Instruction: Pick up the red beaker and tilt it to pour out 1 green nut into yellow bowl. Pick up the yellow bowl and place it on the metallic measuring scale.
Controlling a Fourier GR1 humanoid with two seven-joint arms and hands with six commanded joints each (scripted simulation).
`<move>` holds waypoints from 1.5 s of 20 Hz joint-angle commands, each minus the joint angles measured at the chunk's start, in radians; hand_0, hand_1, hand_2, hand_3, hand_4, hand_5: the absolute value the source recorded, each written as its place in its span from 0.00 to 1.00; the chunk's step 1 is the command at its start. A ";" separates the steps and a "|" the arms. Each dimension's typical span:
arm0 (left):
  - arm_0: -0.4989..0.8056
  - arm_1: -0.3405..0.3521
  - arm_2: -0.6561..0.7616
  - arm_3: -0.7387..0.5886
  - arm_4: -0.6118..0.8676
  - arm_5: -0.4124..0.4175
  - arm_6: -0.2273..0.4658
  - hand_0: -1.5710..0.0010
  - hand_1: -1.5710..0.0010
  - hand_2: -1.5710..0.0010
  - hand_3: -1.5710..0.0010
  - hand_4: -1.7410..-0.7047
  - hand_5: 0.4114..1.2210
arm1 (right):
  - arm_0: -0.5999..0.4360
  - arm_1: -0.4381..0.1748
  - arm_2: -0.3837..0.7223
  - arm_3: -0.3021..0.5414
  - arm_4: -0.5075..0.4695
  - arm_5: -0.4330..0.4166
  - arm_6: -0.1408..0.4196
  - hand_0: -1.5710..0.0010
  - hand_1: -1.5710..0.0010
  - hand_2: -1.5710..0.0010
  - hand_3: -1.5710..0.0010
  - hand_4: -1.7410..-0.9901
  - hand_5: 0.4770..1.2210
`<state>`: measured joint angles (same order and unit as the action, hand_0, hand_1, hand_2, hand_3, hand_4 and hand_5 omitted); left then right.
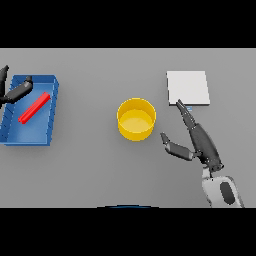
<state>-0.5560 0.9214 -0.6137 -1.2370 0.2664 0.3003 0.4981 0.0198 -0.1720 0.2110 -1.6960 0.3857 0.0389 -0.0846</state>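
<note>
**Head view: yellow bowl within reach, take it by the wall**

Head view puts the yellow bowl (136, 119) upright on the grey counter (90, 165), and everything else is best read from it. Your right robot hand (197, 141) lies just to the bowl's right, fingers straight and thumb spread toward the bowl, holding nothing and not touching it. The metallic measuring scale (188, 88) sits beyond that hand, up and to the right of the bowl, apart from it. Far to the bowl's left, a blue tray (30, 137) holds a red piece (35, 107) lying flat; your left robot hand (16, 90) reaches over the tray with relaxed fingers, gripping nothing.

Judge the bowl as light, rigid and smooth-walled, so likely slippery. Pinch its right rim, thumb inside and fingers outside, and keep it level. No green nut lies inside.
</note>
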 commanded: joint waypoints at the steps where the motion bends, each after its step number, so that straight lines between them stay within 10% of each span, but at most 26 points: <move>1: -0.003 -0.003 0.000 0.008 -0.002 0.000 -0.002 0.99 0.99 0.99 0.99 0.92 0.36 | -0.031 -0.018 0.012 0.005 0.012 0.026 0.014 1.00 1.00 1.00 1.00 0.68 0.31; 10: -0.012 -0.005 -0.007 0.000 -0.001 -0.007 0.001 1.00 1.00 1.00 1.00 0.91 0.38 | -0.315 -0.197 0.199 0.116 0.295 0.194 0.024 1.00 1.00 1.00 1.00 0.63 0.25; 30: -0.027 -0.007 -0.009 0.022 -0.002 -0.023 -0.006 1.00 1.00 1.00 1.00 0.91 0.40 | -0.625 -0.158 0.387 0.476 0.385 0.410 -0.069 1.00 1.00 1.00 1.00 0.59 0.26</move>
<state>-0.5826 0.9138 -0.6223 -1.2154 0.2648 0.2775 0.4924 -0.6050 -0.3300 0.5978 -1.2200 0.7713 0.4483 -0.1518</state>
